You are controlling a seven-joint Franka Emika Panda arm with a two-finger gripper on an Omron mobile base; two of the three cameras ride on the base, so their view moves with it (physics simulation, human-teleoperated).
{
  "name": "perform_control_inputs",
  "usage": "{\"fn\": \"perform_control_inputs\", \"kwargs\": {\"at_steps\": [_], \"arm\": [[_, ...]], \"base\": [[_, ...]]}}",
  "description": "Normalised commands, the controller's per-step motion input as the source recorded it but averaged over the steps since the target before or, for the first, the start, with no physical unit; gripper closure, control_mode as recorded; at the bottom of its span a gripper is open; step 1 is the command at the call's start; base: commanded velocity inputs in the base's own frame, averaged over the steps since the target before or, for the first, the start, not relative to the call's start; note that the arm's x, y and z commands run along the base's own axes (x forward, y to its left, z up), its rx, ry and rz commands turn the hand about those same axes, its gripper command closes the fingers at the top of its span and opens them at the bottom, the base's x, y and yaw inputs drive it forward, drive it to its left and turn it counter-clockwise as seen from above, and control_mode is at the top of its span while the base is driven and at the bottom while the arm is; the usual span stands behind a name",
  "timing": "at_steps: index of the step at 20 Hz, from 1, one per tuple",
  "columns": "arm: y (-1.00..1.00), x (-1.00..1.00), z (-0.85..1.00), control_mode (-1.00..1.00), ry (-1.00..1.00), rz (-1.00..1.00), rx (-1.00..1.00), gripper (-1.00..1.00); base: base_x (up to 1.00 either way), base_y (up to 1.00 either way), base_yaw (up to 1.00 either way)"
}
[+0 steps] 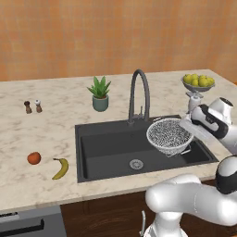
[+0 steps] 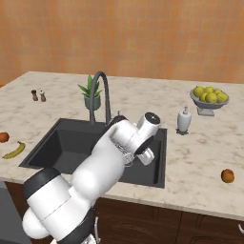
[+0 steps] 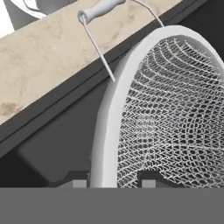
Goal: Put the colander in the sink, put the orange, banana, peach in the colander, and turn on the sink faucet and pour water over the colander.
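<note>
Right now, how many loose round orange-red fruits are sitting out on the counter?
2. One round fruit lies left of the sink, beside the banana. The other fruit lies on the counter far right of the sink.

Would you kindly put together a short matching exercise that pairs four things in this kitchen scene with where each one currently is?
Things:
1. colander
2. banana
3. potted plant
4. bowl of yellow-green fruits

Places:
A. on the counter behind the sink, left of the sink faucet
B. on the counter left of the sink, beside a round orange-red fruit
C. held by the gripper over the right part of the basin
D. at the far right of the counter

Pairs: 1-C, 2-B, 3-A, 4-D
</note>
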Motion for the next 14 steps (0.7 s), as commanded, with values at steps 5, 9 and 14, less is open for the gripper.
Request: {"fn": "perform_control_inputs", "kwargs": {"at_steps": [5,9,14], "arm": [[0.22,0.27,-0.44,-1.0,0.0,0.0,0.0,1.0],[0.23,0.21,-0.43,-1.0,0.0,0.0,0.01,1.0],[0.28,0.25,-0.37,-1.0,0.0,0.0,0.03,1.0]], "base": [[0.0,0.0,0.0],[0.0,0.0,0.0],[0.0,0.0,0.0]]}}
